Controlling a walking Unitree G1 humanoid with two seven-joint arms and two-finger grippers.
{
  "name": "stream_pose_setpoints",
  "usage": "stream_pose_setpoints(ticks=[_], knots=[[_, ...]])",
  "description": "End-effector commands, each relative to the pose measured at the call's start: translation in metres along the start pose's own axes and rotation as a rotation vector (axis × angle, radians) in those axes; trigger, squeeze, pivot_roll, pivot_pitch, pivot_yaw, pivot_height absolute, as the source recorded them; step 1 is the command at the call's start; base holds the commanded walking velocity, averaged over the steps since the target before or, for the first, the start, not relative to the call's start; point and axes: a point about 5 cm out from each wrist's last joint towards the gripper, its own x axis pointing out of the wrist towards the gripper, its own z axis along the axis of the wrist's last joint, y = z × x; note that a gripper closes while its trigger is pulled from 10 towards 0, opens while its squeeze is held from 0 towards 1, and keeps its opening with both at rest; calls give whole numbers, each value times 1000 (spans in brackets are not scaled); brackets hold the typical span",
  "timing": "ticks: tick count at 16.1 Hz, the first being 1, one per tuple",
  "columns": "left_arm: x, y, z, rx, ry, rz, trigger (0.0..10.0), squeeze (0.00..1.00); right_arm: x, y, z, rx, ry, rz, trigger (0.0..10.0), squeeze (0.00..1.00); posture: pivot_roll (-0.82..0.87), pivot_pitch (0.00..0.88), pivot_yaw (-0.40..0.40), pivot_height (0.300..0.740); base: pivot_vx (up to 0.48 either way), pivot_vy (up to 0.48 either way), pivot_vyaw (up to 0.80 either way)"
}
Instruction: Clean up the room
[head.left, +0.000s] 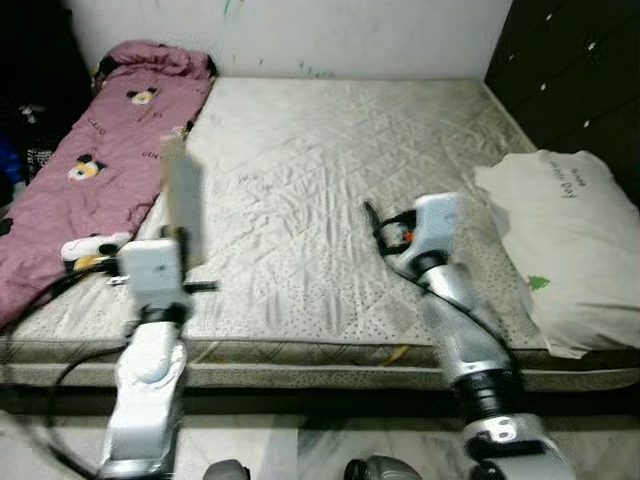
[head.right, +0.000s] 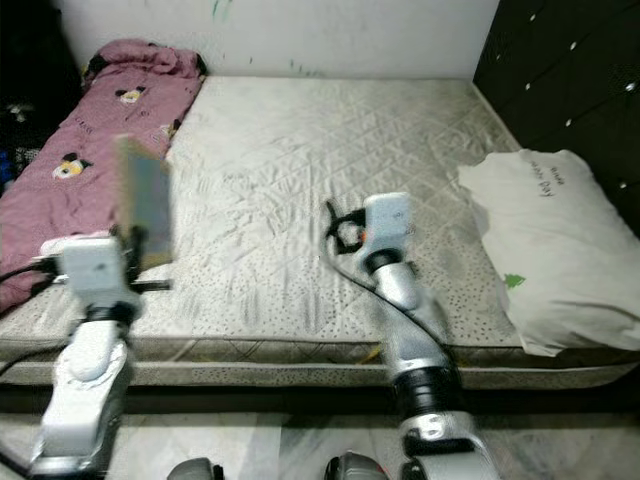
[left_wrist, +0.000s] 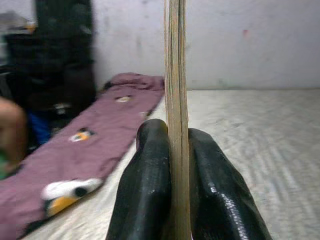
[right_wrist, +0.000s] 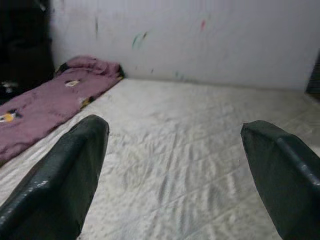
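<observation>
Left gripper (left_wrist: 177, 150) is clamped tight on a thin flat book (head.left: 182, 200) held upright on edge over the mattress (head.left: 330, 170) at about 9 o'clock, while the right gripper (right_wrist: 175, 165) hovers wide open and empty just right of centre.

You get even, soft light over the mattress (head.left: 330, 200) with no glare. The left corner by the wall sinks into black. The flat thin book (head.left: 182, 200) smears with motion blur in both eye views, and the wrist views look soft and grainy.
</observation>
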Motion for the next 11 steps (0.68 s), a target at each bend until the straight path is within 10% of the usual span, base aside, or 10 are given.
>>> stream_pose_setpoints(ticks=[1,5,11], knots=[[-4,10,10,41,-59,40,10000,0,-6,-9,1,-11,-18,-14,10000,0,-9,0,15,740,0,0,0],[-19,27,6,76,-38,107,10000,0,-15,-19,-6,-18,16,-40,10000,0,2,0,5,740,0,0,0],[-17,9,8,59,-40,30,10000,0,-12,-15,-6,-21,24,-22,10000,0,-2,0,1,740,0,0,0]])
